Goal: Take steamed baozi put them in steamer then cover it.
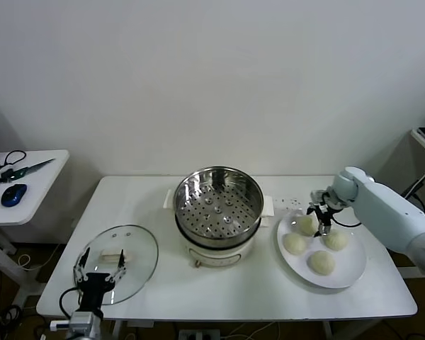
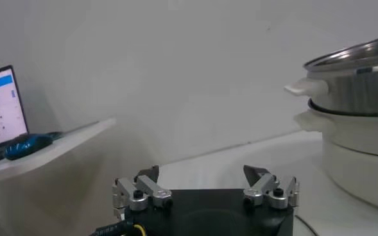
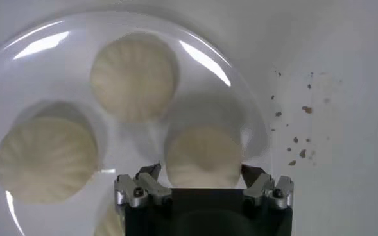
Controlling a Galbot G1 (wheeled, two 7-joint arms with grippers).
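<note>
**Closing in on the first bun**

Hovering over the white plate (image 1: 354, 269) on my right, my right gripper (image 3: 201, 183) points straight down with its fingers (image 3: 147, 179) spread wide on either side of the plate's rear-left baozi (image 3: 203, 156). Nothing is pinched yet, as far as I can tell. To do this well, I judge I should come down until the fingertips sit at the bun's widest girth, centred on it, then squeeze only lightly; soft dough will dent or slip under a hard pinch. I should also lift straight up so I do not nudge the neighbouring buns (image 3: 134, 75), which lie close by.

The baozi are round domes with pleats running to the crown, so they have no real long axis and any approach angle across the middle serves. All four sit crown-up on the plate.

My left gripper (image 1: 99, 273) waits at the near left edge of the table (image 1: 269, 297), fingers apart, over the glass lid (image 1: 138, 248), holding nothing.

Farther off, in the table's middle, the steamer (image 1: 219, 205) stands upright with its mouth open upward and its perforated floor bare, well clear of the plate.
</note>
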